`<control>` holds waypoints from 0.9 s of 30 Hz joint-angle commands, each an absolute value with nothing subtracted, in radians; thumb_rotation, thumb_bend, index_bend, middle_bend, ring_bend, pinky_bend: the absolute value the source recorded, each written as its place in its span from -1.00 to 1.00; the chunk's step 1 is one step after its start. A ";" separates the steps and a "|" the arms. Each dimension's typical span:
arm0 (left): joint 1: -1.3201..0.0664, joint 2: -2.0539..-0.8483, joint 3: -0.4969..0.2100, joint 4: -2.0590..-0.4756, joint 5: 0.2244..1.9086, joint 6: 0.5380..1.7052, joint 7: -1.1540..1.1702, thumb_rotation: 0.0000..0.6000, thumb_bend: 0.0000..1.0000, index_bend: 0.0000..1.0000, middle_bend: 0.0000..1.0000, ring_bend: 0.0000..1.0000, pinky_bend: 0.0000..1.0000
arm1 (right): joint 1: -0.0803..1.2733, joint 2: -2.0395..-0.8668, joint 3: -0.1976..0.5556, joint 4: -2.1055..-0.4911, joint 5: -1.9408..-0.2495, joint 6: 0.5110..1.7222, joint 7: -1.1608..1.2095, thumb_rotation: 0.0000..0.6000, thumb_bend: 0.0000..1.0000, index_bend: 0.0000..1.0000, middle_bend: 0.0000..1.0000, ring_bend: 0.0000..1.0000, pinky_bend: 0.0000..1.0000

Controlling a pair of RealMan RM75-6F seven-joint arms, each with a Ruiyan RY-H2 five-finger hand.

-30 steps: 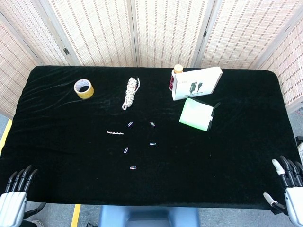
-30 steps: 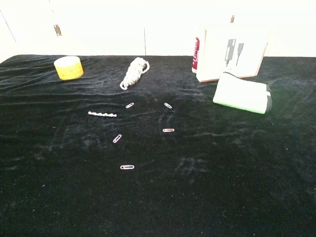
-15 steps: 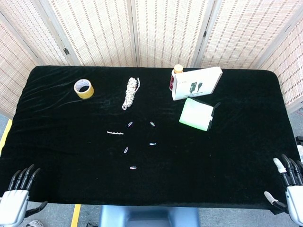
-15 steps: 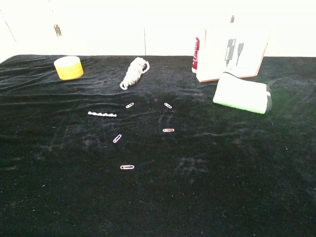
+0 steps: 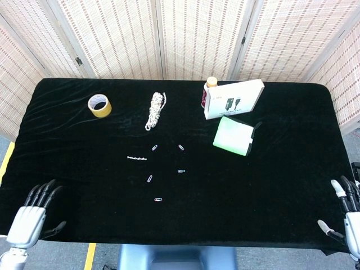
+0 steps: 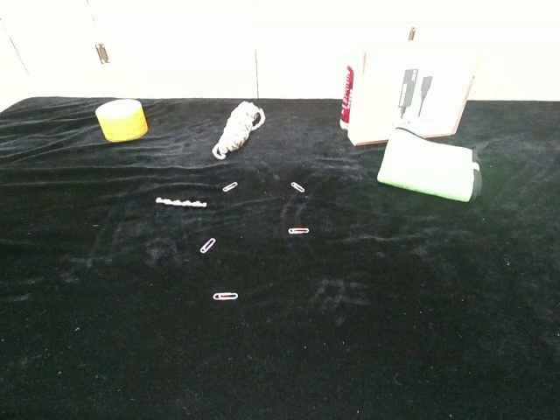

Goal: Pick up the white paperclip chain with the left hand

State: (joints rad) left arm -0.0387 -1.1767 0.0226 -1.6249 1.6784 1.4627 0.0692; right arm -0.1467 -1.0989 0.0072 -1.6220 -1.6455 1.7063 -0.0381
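Nearest edge, head view: left hand (image 5: 32,216) hovers at the near left corner of the table (image 5: 292,197), metallic grey palm, dark fingers spread apart and holding nothing, thumb out to the side. Right hand (image 5: 347,216) sits at the near right corner, partly cut by the frame edge; pale-tipped fingers apart, nothing in them. Neither hand shows in the chest view. Table covered in black velvety cloth, faintly creased and rippled across its surface. Loose paperclips scattered mid-table: nearest one (image 6: 225,296) lies flat, thin wire loop; one (image 6: 207,246) a little further, angled; one (image 6: 298,231) to the right with a reddish tint; two more further back (image 6: 230,186) (image 6: 297,186). White paperclip chain (image 6: 181,202) lies flat in a short, nearly straight line left of the loose clips, mid-table, well apart from the left hand; seen from the head camera it shows (image 5: 137,158) as a small beaded strip. Beyond the clips, a coiled bundle of white braided rope (image 5: 155,109), knotted and lumpy. Far left, a roll of yellow tape (image 5: 99,105), squat ring shape, lying flat. Right of centre, a pale green soft-edged pouch (image 5: 233,135) with a dark end, just in front of a white rectangular box (image 5: 233,99) printed with cable pictures. A small red-labelled bottle (image 5: 209,91) with an orange cap stands touching the box's left end. Behind the table, woven lattice screen panels (image 5: 197,34).
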 commanded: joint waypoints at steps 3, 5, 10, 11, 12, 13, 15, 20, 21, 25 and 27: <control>-0.168 -1.166 -0.021 -1.678 1.668 1.325 -0.030 1.00 -0.24 -0.44 -1.00 -0.99 -0.70 | -0.158 -1.105 -0.004 -1.618 -1.678 1.735 -0.049 1.00 -0.82 -1.00 -1.00 -1.00 -1.00; -0.200 -1.174 -0.042 -1.684 1.641 1.289 -0.034 1.00 -0.22 -0.38 -1.00 -0.91 -0.50 | -0.168 -1.112 -0.015 -1.609 -1.712 1.764 -0.058 1.00 -0.82 -1.00 -1.00 -1.00 -1.00; -0.288 -1.217 -0.110 -1.684 1.535 1.186 -0.024 1.00 -0.22 -0.26 -0.45 -0.13 0.21 | -0.190 -1.132 -0.051 -1.561 -1.818 1.834 -0.055 1.00 -0.82 -1.00 -1.00 -1.00 -1.00; -0.300 -1.230 -0.121 -1.680 1.519 1.178 -0.012 1.00 -0.22 -0.23 -0.17 0.16 0.42 | -0.192 -1.133 -0.054 -1.554 -1.828 1.842 -0.051 1.00 -0.82 -1.00 -1.00 -1.00 -1.00; -0.311 -1.245 -0.131 -1.675 1.505 1.172 0.002 1.00 -0.22 -0.21 0.07 0.39 0.59 | -0.194 -1.134 -0.056 -1.548 -1.834 1.848 -0.046 1.00 -0.82 -1.00 -1.00 -1.00 -1.00; -0.325 -1.263 -0.141 -1.670 1.490 1.162 0.022 1.00 -0.22 -0.18 0.33 0.64 0.78 | -0.195 -1.134 -0.057 -1.542 -1.839 1.855 -0.037 1.00 -0.82 -1.00 -1.00 -1.00 -1.00; -0.347 -1.290 -0.158 -1.661 1.468 1.154 0.056 1.00 -0.22 -0.14 0.68 0.93 0.98 | -0.196 -1.132 -0.055 -1.538 -1.836 1.862 -0.021 1.00 -0.82 -1.00 -1.00 -1.00 -1.00; -0.413 -1.363 -0.209 -1.649 1.354 1.100 0.145 1.00 -0.23 -0.09 1.00 1.00 1.00 | -0.192 -1.120 -0.043 -1.538 -1.809 1.861 0.020 1.00 -0.82 -1.00 -1.00 -1.00 -1.00; -0.427 -1.376 -0.216 -1.648 1.325 1.081 0.155 1.00 -0.23 -0.08 1.00 1.00 1.00 | -0.190 -1.118 -0.042 -1.539 -1.803 1.857 0.026 1.00 -0.82 -1.00 -1.00 -1.00 -1.00; -0.495 -1.435 -0.247 -1.623 1.197 0.991 0.184 1.00 -0.23 -0.09 1.00 1.00 1.00 | -0.179 -1.106 -0.037 -1.544 -1.787 1.839 0.050 1.00 -0.82 -1.00 -1.00 -1.00 -1.00; -0.527 -1.474 -0.259 -1.595 1.146 0.968 0.208 1.00 -0.23 -0.13 1.00 1.00 1.00 | -0.175 -1.102 -0.037 -1.545 -1.785 1.832 0.059 1.00 -0.82 -1.00 -1.00 -1.00 -1.00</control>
